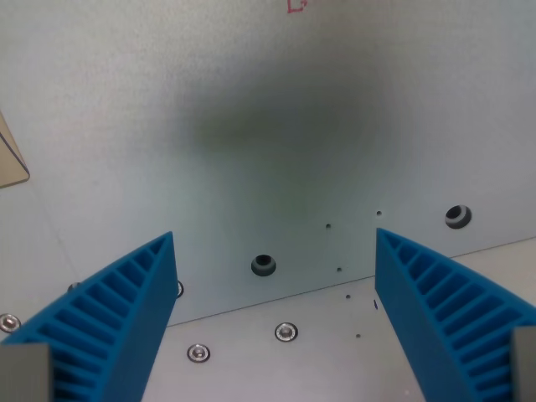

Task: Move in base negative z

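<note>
So the gripper (272,318) is spread wide, two blue ribbed fingers (113,322) sticking up from the bottom corners of the wrist view w/ a big gap between them, and nothing in that gap. Not holding anything, not touching anything afaict.

Task is just move down in base z, so there's no object to grab; the "thing" is the gripper itself, and it's hanging over a pale grey metal plate (276,109). There's a soft dark shadow (276,126) on the plate above the fingers, prob cast by the arm, and it's pretty blurry, so my guess is there's room left to descend. Can't tell how much tho, no scale in this shot. Fingertips look clear of the surface, so I'd say the move is somewhere mid-way or early, not bottomed out. Judgement only.

Around it: a dark round hole (263,265) in the plate btw the fingers, another hole (457,216) off to the wrist view's right, a few tiny pinholes. A seam runs across below that, then a lower strip w/ shiny screws (286,332). Tan edge of something (12,159) at the far left, can't tell what. Bit of red marking (296,5) at the top.

Nothing stands in the way straight down, only the plate itself. Go too far and the fingertips hit metal.
</note>
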Motion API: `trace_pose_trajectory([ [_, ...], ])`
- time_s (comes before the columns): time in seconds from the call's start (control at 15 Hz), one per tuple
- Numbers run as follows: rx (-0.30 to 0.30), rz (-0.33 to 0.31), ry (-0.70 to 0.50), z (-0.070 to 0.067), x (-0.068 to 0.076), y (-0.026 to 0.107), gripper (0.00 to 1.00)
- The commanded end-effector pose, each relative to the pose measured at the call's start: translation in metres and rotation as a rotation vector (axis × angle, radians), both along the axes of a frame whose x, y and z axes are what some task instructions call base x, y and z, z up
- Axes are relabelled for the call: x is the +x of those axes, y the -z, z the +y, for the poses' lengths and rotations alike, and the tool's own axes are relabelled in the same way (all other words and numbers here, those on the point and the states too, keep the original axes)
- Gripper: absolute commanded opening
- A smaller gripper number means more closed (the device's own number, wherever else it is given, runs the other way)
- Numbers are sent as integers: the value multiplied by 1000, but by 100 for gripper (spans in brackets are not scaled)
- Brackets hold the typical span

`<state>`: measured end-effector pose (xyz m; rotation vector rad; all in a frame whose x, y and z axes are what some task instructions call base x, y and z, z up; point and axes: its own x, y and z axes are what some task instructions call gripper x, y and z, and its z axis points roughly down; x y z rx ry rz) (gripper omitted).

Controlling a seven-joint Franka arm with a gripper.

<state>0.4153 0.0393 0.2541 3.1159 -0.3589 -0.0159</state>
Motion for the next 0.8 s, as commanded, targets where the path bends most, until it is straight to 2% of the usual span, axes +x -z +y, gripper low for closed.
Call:
trace_pose_trajectory([
  [0.07,0,-4,0,0,0,3,100],
  [0.8,0,-4,0,0,4,58,100],
])
